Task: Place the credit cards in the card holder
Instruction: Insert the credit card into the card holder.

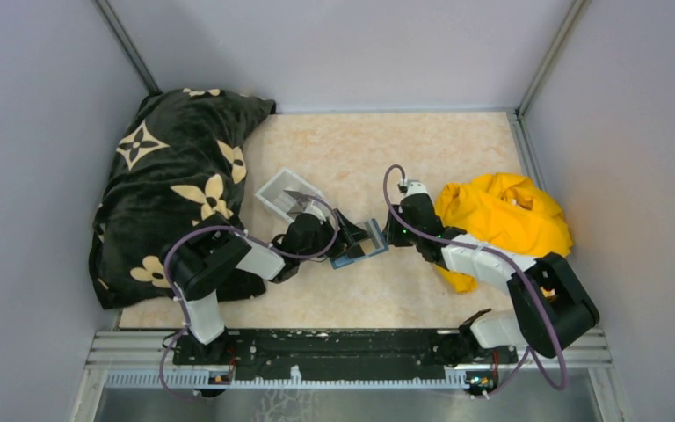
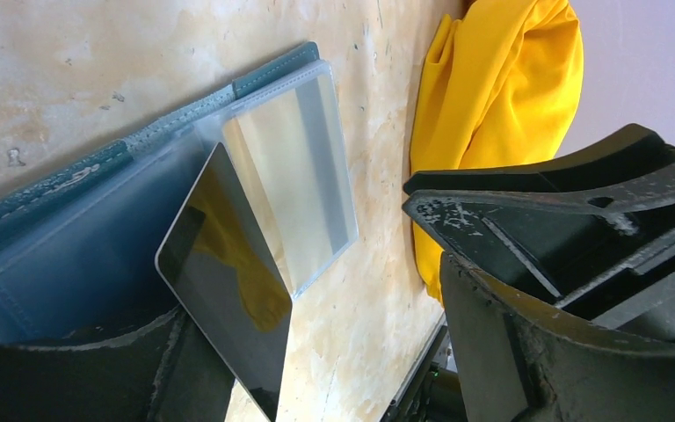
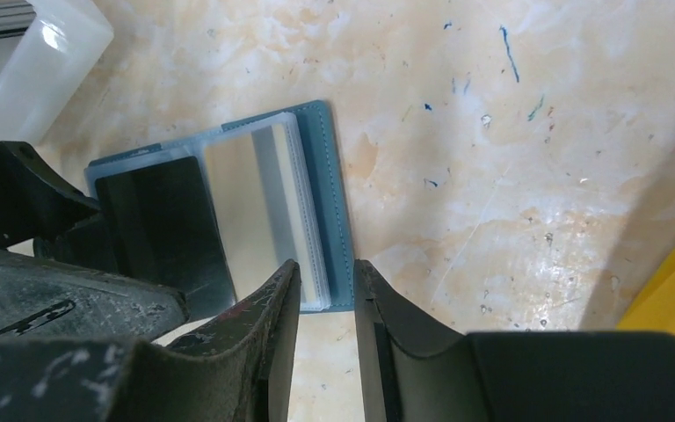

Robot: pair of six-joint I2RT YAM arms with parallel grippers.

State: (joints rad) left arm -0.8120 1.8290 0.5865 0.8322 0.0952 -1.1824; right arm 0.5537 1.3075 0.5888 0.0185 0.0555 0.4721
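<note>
On the counter, centre: the teal card holder lies opened flat on the counter, clear sleeves up, between the two arms.
Card: one dark glossy credit card stands tilted over the page farther from the right gripper. One edge rests against a finger of the left gripper.
Left gripper: spread wide. The card leans on one side only, with a gap to the other finger.
Right gripper: narrowed at the holder's near edge, with the sleeves and teal cover not yet pinched between its fingers.
Step in hand: feeding that card into a sleeve, by my reading.
Doing it well: bring the card's leading edge down to the sleeve mouth at a shallow angle, then slide it along the sleeve while the other side pins the holder.
Risk: the slick card may slip free or ride over the sleeve.
Around: a clear-white tray sits just behind the left gripper. A yellow cloth and a black flowered cushion lie off to the sides.
In the way: the two grippers crowd each other over the holder.
</note>
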